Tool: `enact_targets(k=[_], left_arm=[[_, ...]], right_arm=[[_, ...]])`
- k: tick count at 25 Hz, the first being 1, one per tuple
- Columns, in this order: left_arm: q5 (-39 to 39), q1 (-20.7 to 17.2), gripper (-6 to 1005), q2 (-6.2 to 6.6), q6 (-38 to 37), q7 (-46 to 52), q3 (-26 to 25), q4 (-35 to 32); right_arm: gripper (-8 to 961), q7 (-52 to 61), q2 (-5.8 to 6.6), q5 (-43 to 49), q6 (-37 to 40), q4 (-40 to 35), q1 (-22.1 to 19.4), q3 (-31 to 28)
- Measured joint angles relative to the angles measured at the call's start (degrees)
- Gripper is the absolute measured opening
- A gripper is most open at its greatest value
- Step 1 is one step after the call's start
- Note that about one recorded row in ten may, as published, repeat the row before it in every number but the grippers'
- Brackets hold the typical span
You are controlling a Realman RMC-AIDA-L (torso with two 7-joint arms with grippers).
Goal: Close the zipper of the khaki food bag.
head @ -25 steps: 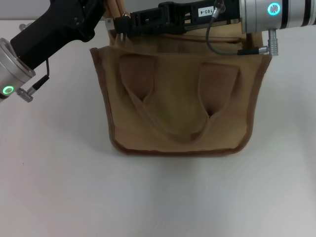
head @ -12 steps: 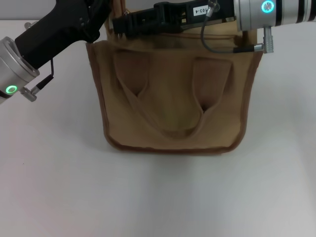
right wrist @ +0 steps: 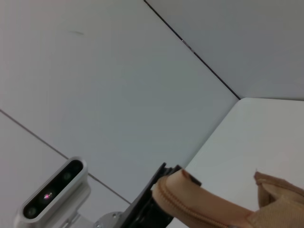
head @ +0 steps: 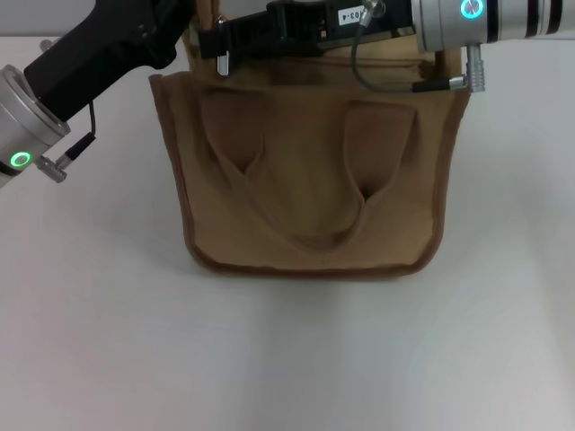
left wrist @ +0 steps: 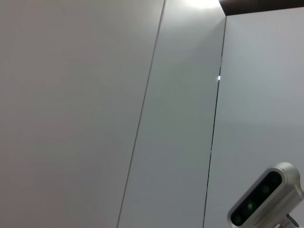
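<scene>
Head view: khaki food bag (head: 310,197) sits center frame on the white table (head: 287,359), front face toward the camera, 1 flat loop handle hanging down over the front panel, darker brown piping around the edges. Left gripper (head: 184,18) comes in from the upper left of the frame, black body ending at the bag's upper-left corner; its fingers are cut off by the frame edge, so can't tell if spread or pinching. Right gripper (head: 220,45) reaches in from the upper right, lying along the bag's top edge with its tip near the upper-left corner; finger state can't be read either. Zipper line is hidden under the right arm, slider's metal pull visible at the right gripper's tip. Right wrist view: a curved brown-piped edge of the bag (right wrist: 204,202) shows at the bottom of the frame, with a black part right against it. Left wrist view: only wall panels and a grey camera unit (left wrist: 266,199) at lower right.
</scene>
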State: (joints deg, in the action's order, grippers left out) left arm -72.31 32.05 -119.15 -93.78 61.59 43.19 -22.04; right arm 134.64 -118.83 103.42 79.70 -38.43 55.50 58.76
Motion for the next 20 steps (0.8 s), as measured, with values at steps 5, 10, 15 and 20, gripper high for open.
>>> enact_targets(k=[5,10,15,20], left_arm=[[0.1,0.0,22,-0.03,-0.3,0.1,0.4,0.0],[0.3,0.1,22,-0.03,-0.4,0.1,1.5,0.1],[0.3,0.1,22,-0.03,-0.4,0.1,1.5,0.2],[0.3,-0.1,22,-0.03,-0.5,0.1,1.5,0.3]], right_arm=[[401,0.3,-0.02,1.0,-0.7,-0.5,-0.2,0.1],[275,-0.1,-0.08,1.0,-0.1,-1.5,-0.4,0.1],[124,-0.2,-0.08,1.0,0.0,-1.5,-0.4,0.1],[32,-0.4,-0.09,1.2,0.5,-1.5,-0.5,0.0]])
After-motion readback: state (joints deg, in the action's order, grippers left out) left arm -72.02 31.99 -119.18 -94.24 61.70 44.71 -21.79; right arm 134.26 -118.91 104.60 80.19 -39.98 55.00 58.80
